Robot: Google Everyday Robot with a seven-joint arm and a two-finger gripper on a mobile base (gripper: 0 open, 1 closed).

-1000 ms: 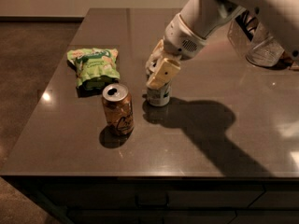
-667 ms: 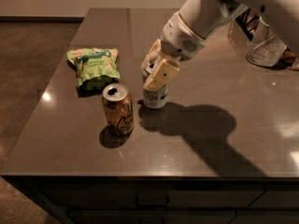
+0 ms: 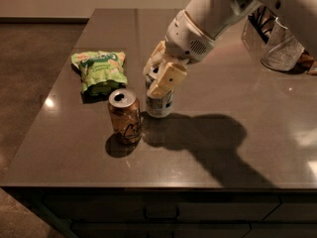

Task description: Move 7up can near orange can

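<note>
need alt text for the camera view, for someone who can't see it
A white robot arm's gripper clasps the top of the 7up can, which is held upright just above a dark table close beside the orange can. A green snack bag lies behind the cans, and a clear container sits toward the far right.

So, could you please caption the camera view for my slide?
Gripper holds the 7up can in its jaws beside the orange can on the table.

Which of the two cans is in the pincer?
The 7up can, pale with green markings, gripped near its top by the pincer. The orange can stands free beside it, untouched.
</note>
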